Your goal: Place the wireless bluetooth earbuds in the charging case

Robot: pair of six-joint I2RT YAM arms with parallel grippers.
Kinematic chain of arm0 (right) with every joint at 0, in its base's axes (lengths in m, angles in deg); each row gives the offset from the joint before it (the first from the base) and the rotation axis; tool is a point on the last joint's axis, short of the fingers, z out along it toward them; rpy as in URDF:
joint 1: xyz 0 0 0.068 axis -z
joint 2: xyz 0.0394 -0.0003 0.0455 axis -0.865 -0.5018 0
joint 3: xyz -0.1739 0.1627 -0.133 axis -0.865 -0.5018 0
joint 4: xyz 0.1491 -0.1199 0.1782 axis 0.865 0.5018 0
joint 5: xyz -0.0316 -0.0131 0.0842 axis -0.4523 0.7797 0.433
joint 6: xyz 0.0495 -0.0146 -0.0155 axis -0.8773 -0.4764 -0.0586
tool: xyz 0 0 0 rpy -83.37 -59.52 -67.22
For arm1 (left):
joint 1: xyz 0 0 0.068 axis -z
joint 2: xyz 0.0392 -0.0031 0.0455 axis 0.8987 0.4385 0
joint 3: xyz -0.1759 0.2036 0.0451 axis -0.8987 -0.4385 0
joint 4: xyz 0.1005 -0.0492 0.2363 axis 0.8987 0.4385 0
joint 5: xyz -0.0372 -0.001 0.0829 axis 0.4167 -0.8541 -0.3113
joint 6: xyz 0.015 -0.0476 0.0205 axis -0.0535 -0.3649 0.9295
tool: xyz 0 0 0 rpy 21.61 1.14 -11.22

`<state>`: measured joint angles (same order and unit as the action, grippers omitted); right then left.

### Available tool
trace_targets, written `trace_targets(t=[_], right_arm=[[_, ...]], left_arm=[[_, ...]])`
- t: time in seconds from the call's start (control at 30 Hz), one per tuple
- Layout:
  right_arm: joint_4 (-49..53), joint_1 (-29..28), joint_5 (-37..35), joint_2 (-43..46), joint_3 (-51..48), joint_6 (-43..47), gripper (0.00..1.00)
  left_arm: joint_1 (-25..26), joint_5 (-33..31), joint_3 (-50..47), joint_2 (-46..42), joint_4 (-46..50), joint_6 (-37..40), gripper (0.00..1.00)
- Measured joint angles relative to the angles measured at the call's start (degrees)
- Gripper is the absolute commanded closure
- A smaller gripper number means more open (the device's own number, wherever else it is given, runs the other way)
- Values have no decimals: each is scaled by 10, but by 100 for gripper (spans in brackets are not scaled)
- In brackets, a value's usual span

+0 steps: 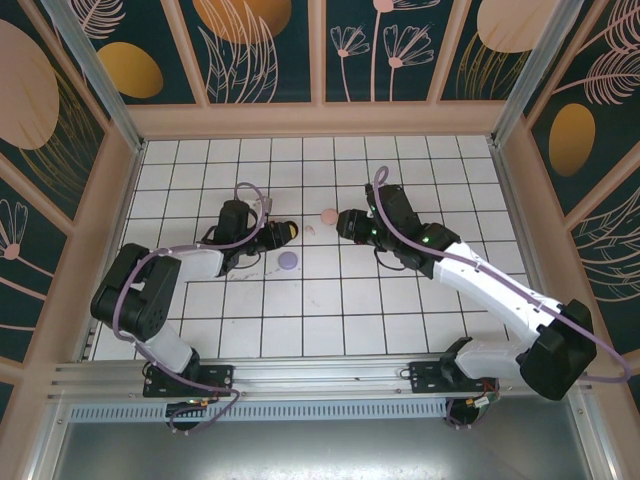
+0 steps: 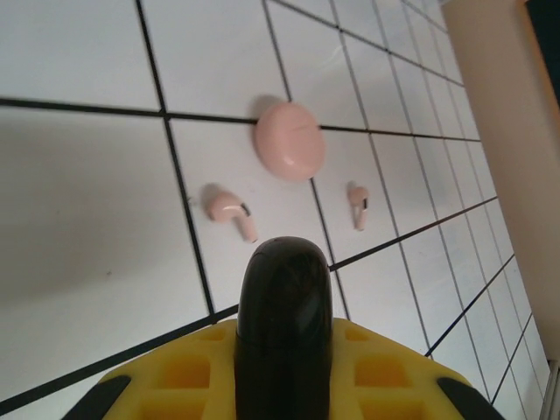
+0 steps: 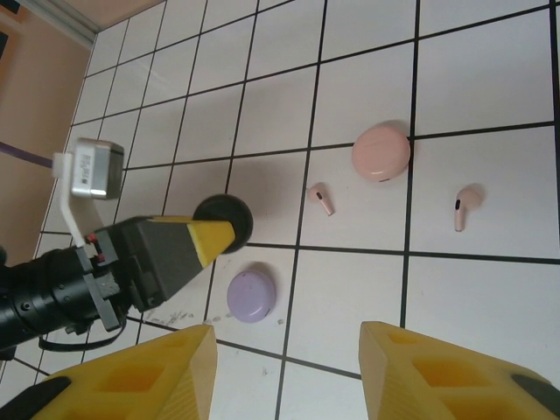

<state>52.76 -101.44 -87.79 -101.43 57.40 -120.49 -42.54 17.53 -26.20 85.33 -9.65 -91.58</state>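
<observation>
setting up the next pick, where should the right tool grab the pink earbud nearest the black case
Probably its rounded head, from straight above: the pink earbud lies flat on bare tile, so the open right tool can straddle it across the stem.

In my right wrist view, I see the pink case (image 3: pixel 381 150) lying flat and closed, a smooth round puck on the white tiles. The first pink earbud (image 3: pixel 320 198) lies on its side at the case's 8 o'clock. The second pink earbud (image 3: pixel 465 205) lies at its 4 o'clock. Both are near it but not touching. The purple case (image 3: pixel 251 293), also closed and flat, sits farther out toward 7 o'clock. The glossy black case (image 3: pixel 223 219) is pinched on edge in the left gripper (image 3: pixel 214 233), out past the first earbud at 8 o'clock.
</observation>
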Motion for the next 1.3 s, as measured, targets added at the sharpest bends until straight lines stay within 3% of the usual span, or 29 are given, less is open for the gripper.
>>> trace_targets(t=[0.47, 0.73, 1.1, 1.3], right_arm=[[-5, 0, 0, -33, 0, 0, 49], [-6, 0, 0, -64, 10, 2, 38], [-1, 9, -2, -125, 61, 12, 34], [26, 28, -18, -220, 140, 32, 25]], left_arm=[[-14, 0, 16, 64, 5, -7, 79], [-21, -4, 30, 73, 14, 1, 62], [-41, -30, 41, 66, 52, 21, 58], [-62, -71, 48, -5, 102, 49, 55]])
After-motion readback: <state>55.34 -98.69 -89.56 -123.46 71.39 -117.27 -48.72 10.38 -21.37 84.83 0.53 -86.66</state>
